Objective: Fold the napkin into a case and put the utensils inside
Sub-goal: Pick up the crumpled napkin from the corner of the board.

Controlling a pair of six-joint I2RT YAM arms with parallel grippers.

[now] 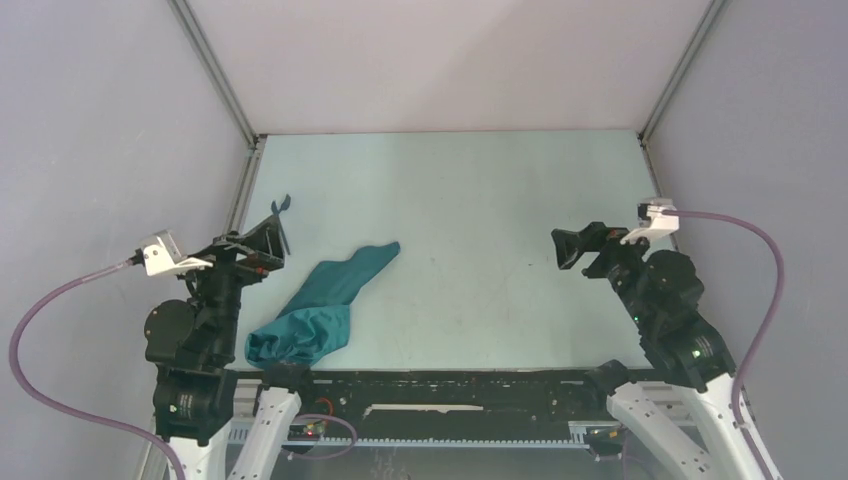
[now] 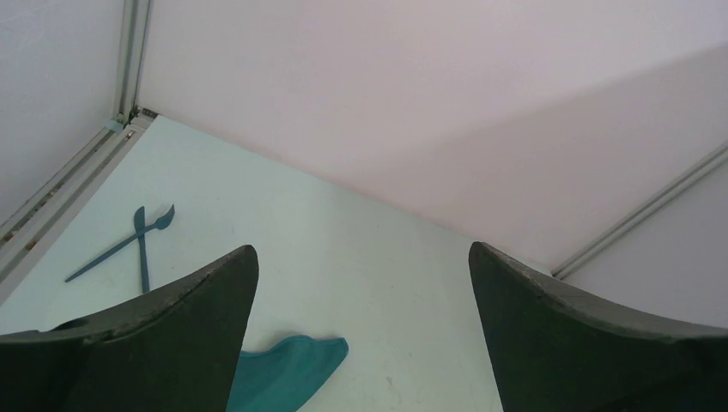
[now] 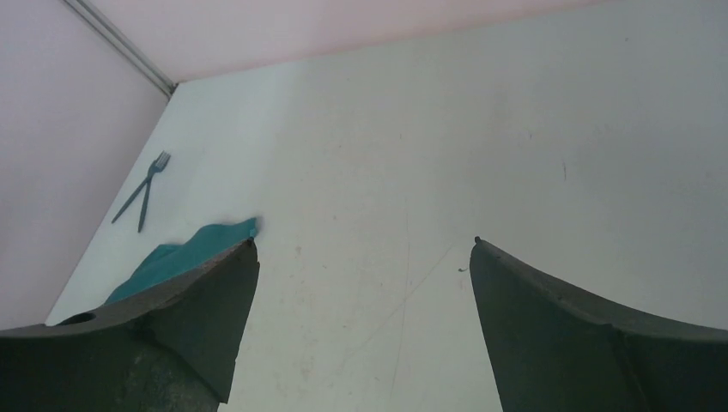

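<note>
Left of centre, napkin (image 1: pixel 322 298) diagonal, tip far-right

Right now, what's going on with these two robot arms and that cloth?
Nothing is being handled at this moment. The napkin lies rumpled on the table, near the left arm, and is not yet folded. Two thin utensils lie crossed beyond it, by the left edge. The left hand and the right hand are both open and empty. The left one is close to the napkin and the right one is far off on the other side.
</note>
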